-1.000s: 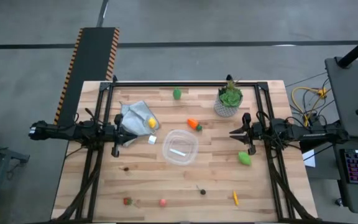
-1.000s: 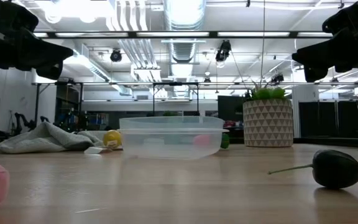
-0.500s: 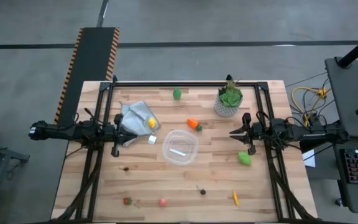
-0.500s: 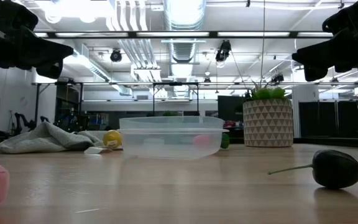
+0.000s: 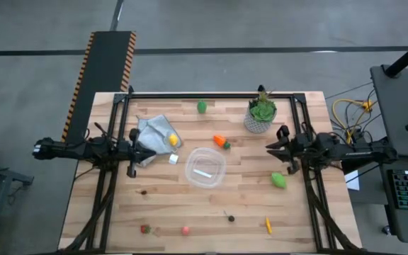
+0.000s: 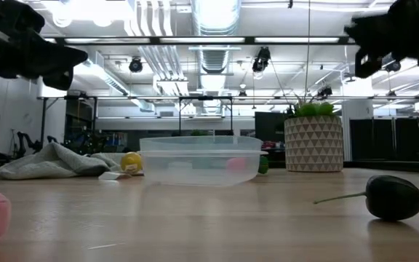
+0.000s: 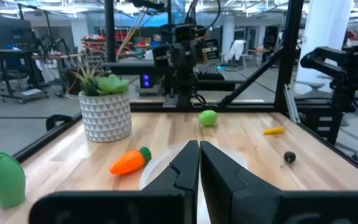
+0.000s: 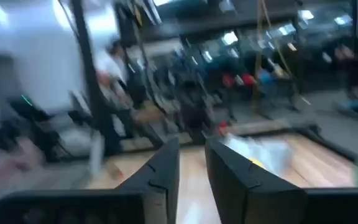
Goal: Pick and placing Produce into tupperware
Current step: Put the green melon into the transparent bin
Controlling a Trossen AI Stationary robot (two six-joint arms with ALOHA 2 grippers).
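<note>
- Overhead: tupperware [image 5: 205,168] sits mid-bench with no produce in it that I can see; produce lies scattered around it, a carrot [image 5: 220,141] close by, a green piece [image 5: 279,180] below the right tool [image 5: 269,148], others along the near edge. Left tool [image 5: 149,151] waits over a grey cloth [image 5: 154,133].
- Table level: a dark fruit [image 6: 393,196] lies in front of the container, the potted plant [image 6: 313,143] behind; both arms hang high, carrying nothing.
- Left wrist: its fingers [image 7: 185,168] are pressed together, empty.
- Right wrist: fingers [image 8: 165,168] stand a slit apart, nothing between, picture smeared. That narrow gap risks knocking a small piece away rather than straddling it; the plant beside that arm could be clipped.
</note>
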